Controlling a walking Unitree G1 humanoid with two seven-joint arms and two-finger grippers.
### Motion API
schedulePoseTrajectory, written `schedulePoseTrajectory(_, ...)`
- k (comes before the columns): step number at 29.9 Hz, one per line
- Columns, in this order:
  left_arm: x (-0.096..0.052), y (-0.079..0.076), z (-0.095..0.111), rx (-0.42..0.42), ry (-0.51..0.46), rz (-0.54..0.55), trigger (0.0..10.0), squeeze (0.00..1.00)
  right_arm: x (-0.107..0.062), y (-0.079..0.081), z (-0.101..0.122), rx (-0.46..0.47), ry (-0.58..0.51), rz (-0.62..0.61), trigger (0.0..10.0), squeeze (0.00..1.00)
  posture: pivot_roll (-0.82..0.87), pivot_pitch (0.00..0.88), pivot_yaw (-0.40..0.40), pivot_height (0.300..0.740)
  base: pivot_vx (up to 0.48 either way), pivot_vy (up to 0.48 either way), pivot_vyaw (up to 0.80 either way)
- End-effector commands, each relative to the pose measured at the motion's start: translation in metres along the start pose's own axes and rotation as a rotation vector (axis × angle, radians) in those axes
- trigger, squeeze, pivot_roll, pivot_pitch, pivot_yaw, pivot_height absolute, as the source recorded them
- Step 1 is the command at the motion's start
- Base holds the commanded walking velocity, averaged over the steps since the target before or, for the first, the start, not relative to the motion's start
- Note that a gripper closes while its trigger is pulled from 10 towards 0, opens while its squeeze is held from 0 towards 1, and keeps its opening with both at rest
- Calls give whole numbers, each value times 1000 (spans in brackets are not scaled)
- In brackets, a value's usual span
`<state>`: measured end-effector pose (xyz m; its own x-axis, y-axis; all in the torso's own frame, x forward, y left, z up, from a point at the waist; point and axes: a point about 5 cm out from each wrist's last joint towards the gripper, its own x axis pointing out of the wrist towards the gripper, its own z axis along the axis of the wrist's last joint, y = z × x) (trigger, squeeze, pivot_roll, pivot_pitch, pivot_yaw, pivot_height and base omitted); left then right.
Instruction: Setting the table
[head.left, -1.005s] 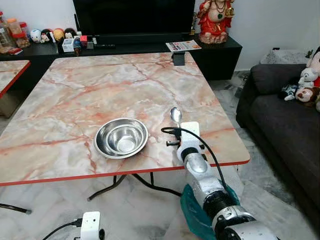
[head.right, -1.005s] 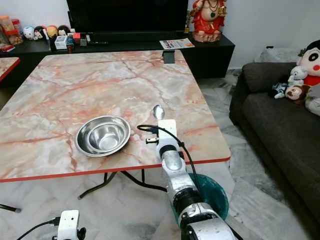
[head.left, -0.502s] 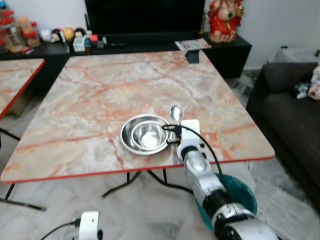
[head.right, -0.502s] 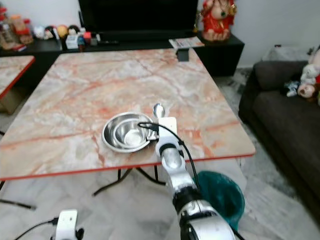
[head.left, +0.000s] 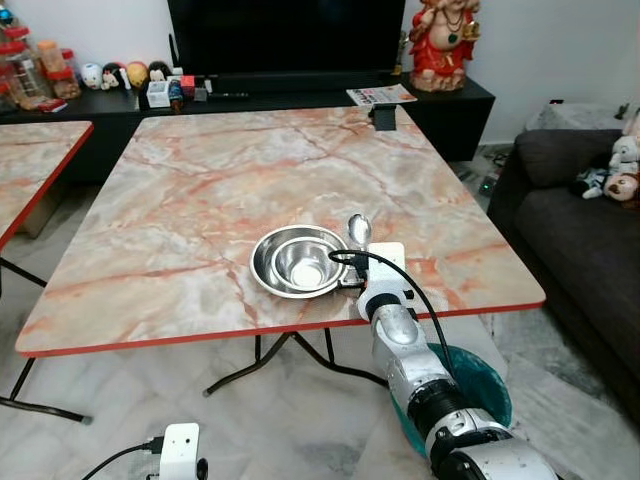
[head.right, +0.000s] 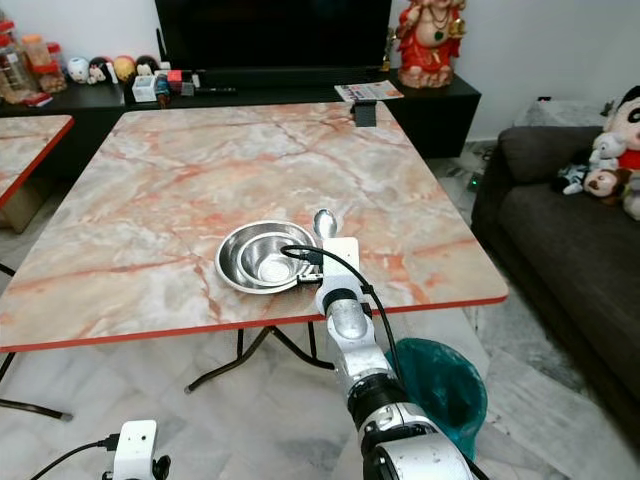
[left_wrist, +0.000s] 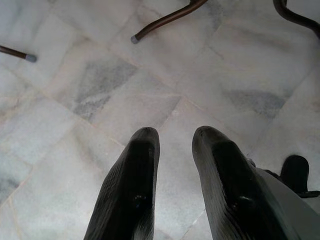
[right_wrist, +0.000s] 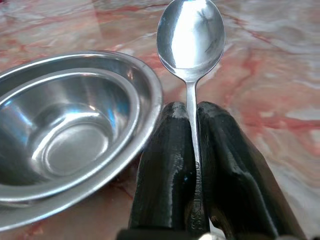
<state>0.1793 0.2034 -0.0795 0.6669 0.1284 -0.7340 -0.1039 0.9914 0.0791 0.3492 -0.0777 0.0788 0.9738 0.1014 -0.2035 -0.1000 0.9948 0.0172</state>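
A spoon (right_wrist: 190, 37) is being pinched by its handle between the fingers of the right gripper (right_wrist: 189, 117), just right of a steel bowl (head.left: 299, 262) resting near the marble table's (head.left: 200, 190) near edge. Setting the spoon down is judged outstanding. The left gripper (left_wrist: 172, 142), slightly spread, is hanging over the floor.
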Motion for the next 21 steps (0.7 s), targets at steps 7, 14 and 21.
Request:
schedulePoseTrajectory(7,0,-1,-1,19,8,-14,10000,0,2,-2,6,16,-21,-7,10000,0,1,0,18,740,0,0,0)
schedulePoseTrajectory(14,0,-1,-1,18,8,-12,10000,0,2,2,11,21,-59,16,10000,0,3,0,20,740,0,0,-338)
schedulePoseTrajectory(21,0,0,0,17,5,-11,10000,0,1,2,10,40,-55,5,10000,0,3,0,24,740,104,0,0)
